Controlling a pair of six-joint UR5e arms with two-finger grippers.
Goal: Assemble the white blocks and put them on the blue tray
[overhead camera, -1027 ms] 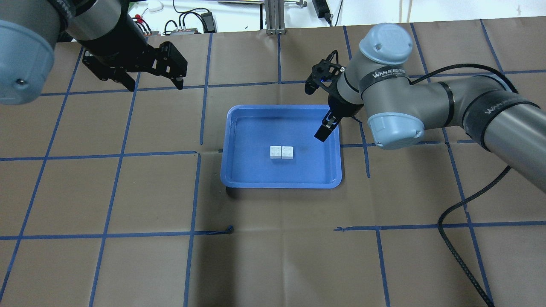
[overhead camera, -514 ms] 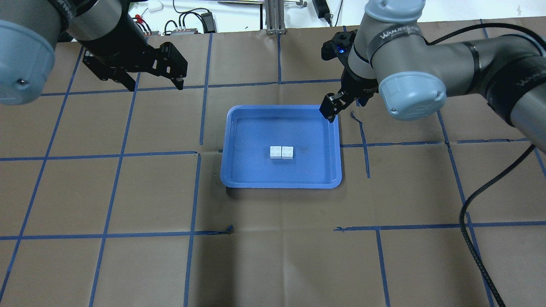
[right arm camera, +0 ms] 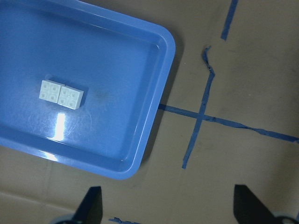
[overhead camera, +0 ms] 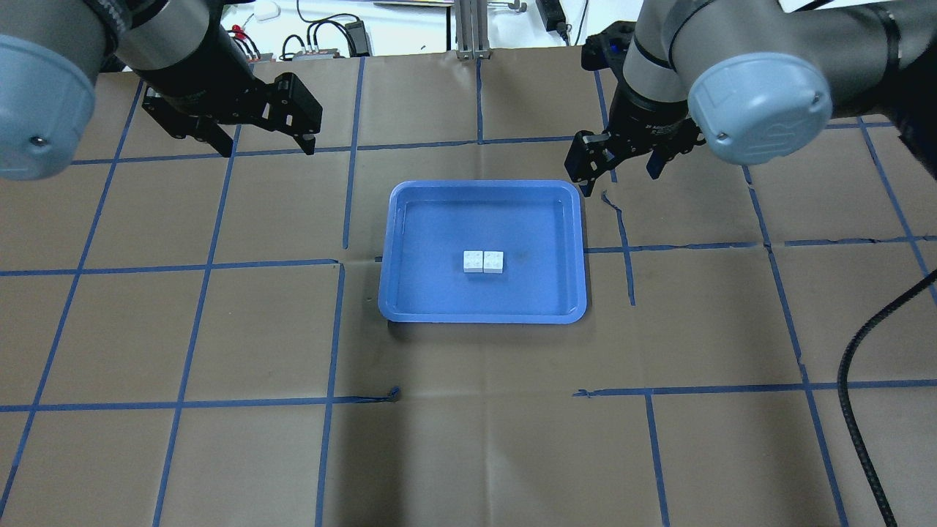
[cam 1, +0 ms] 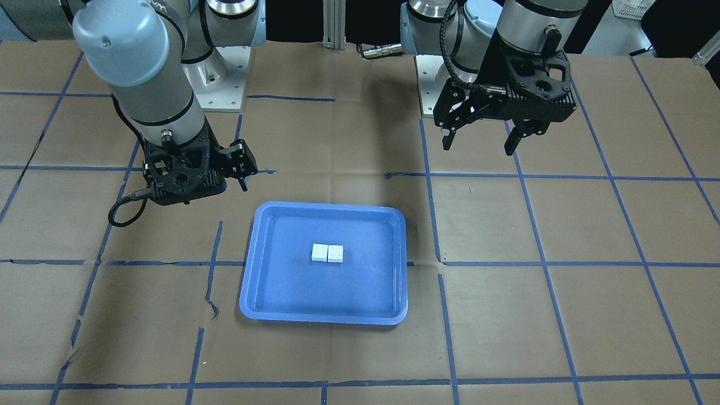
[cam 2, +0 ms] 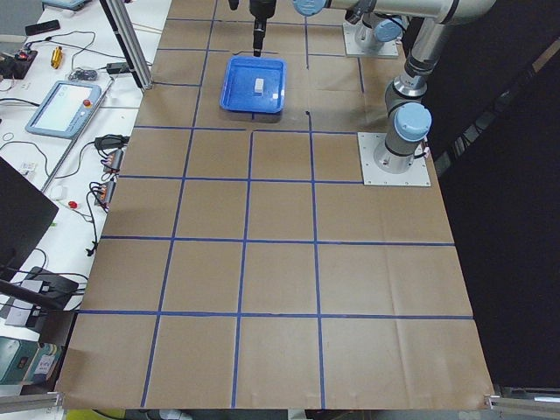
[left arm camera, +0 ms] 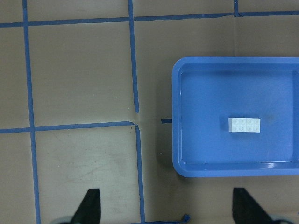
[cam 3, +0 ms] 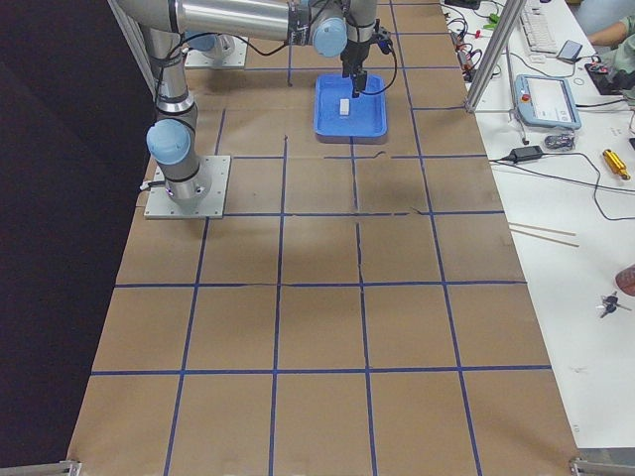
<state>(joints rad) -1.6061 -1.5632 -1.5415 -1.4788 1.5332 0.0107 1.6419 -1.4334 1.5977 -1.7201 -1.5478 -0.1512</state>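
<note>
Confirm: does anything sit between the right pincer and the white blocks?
Nothing visible. The white blocks lie alone in the blue tray; the right pincer hangs open outside one corner, with only the tray's low rim between.

Stands open above the tray; only blocks mid-tray, left gripper and right gripper beyond its far corners.

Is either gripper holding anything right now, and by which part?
Nothing is held. The left gripper and right gripper are open and empty; the small white plastic blocks lie in the shallow blue plastic tray.
</note>
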